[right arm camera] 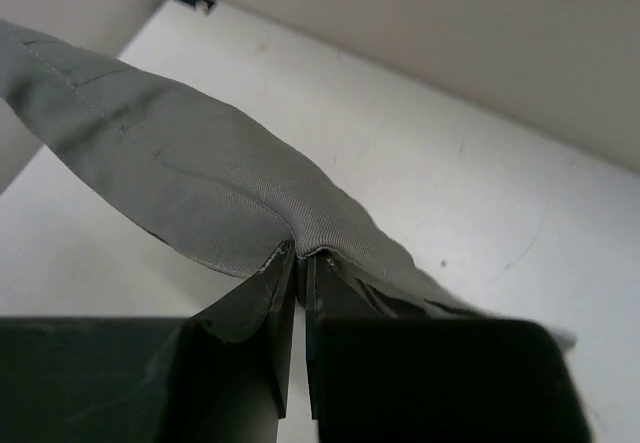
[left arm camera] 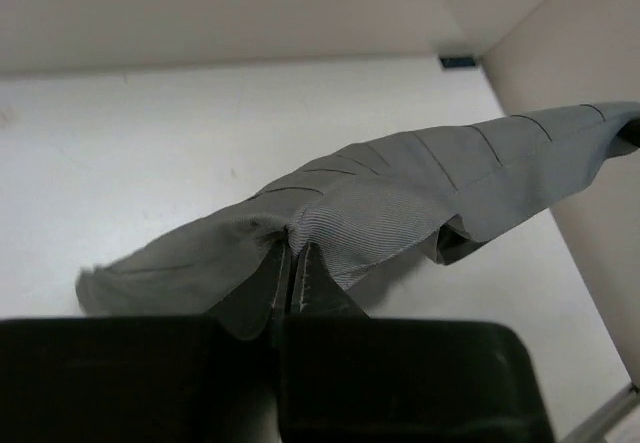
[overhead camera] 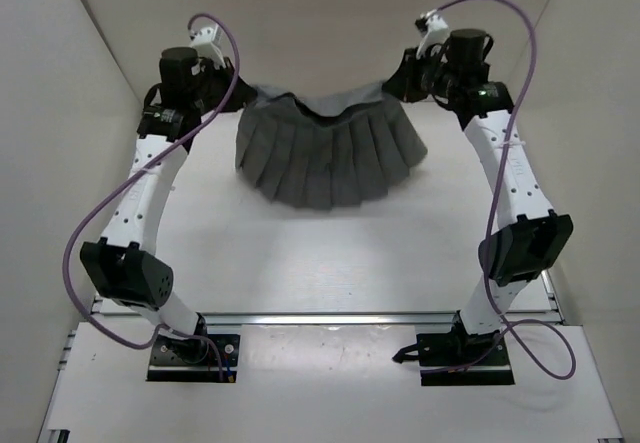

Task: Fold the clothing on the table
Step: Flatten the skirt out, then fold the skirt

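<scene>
The clothing [overhead camera: 325,153] is a dark grey pleated skirt, held up by its waistband at the far side of the table [overhead camera: 330,263], its fan-shaped hem hanging toward me. My left gripper [overhead camera: 238,91] is shut on the waistband's left end, and the fabric [left arm camera: 400,203] bunches at its fingertips [left arm camera: 291,253]. On the waistband's right end my right gripper [overhead camera: 392,85] is shut, with the cloth [right arm camera: 200,178] pinched at its tips [right arm camera: 302,255]. The waistband sags between the two grippers.
White walls [overhead camera: 60,113] enclose the table on the left, right and far sides, close behind both grippers. A metal rail [overhead camera: 330,317] crosses the near edge by the arm bases. A small dark corner bracket [left arm camera: 458,61] sits at the far corner.
</scene>
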### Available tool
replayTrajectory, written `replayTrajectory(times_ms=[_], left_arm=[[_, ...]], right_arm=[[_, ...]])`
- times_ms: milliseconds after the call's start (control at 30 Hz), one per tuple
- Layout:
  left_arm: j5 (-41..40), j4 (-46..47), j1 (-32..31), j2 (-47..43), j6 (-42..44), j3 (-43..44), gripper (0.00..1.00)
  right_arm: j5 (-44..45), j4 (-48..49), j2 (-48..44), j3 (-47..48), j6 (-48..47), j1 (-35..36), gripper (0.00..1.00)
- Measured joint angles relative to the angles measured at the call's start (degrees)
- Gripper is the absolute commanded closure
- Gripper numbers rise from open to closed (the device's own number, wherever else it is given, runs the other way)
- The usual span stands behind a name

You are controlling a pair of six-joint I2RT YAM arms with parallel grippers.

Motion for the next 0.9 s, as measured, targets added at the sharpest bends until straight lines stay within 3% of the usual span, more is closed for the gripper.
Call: replayTrajectory(times_ms=[100, 200, 333, 467, 567, 633, 767, 900], left_arm=[[-0.8, 1.0, 0.0, -4.0, 0.8, 2.4, 1.00], [-0.9, 5.3, -0.1, -11.0, 0.6, -4.0, 1.00], [-0.4, 12.8, -0.9, -18.5, -1.2, -21.8, 1.00], [-0.2, 19.8, -1.8, -19.9, -4.8, -45.8, 1.00], [-0.7, 18.9, -4.9, -20.5, -7.2, -63.2, 1.00], [-0.7, 17.2, -9.2, -23.8, -8.5, -71.7, 1.00], [0.7, 14.0, -14.4, -39.2, -11.5, -82.2, 1.00], [0.9, 10.3, -11.1, -56.2, -14.3, -84.2, 1.00]], right_arm=[[-1.0, 0.7, -2.5, 4.3, -0.3, -1.6, 1.00], [-2.4, 4.4, -8.3, -2.0, 0.0, -3.3, 1.00], [-3.8, 11.8, -13.9, -20.4, 1.4, -4.0, 1.00], [-3.9, 18.7, -15.0, -46.3, 4.4, -3.1, 1.00], [-1.8, 18.7, -17.8, -64.5, 7.4, -0.9, 1.00], [0.9, 16.4, -24.6, -74.9, 9.4, 3.0, 1.00], [2.7, 13.6, -43.3, -84.7, 14.1, 10.7, 1.00], [1.0, 12.3, -55.1, -88.8, 17.7, 4.5, 1.00]])
